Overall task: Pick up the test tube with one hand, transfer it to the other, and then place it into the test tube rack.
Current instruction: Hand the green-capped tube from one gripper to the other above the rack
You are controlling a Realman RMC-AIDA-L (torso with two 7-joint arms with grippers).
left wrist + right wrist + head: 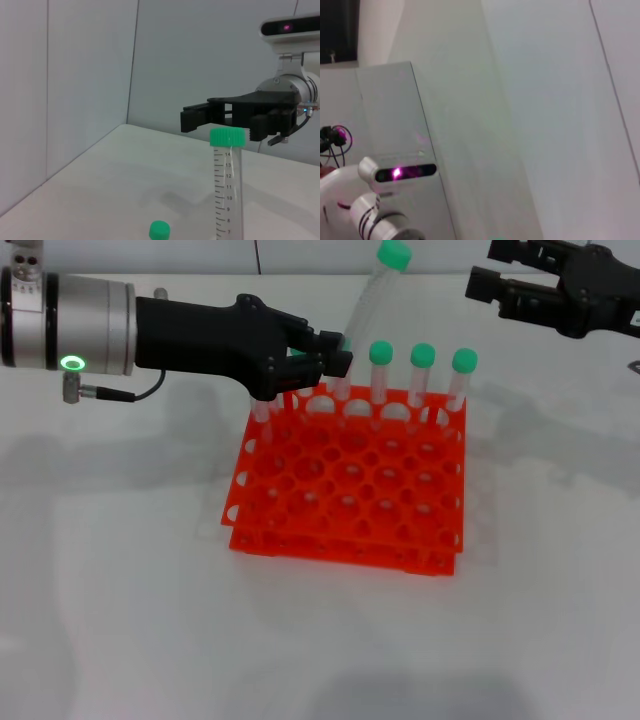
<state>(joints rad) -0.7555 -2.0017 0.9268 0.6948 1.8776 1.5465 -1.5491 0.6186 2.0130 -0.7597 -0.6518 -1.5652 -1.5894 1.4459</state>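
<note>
Test tube between left fingers

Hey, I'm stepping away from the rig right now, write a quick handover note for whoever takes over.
Left gripper: shut on the test tube, holding it tilted over the back edge of the test tube rack.
Right gripper: open, raised at the far right, apart from the tube.
Rack: six other green-capped tubes stand in its back row.
Done: pickup.
Left: hand the tube to the right gripper, then seat it in a free hole.
</note>
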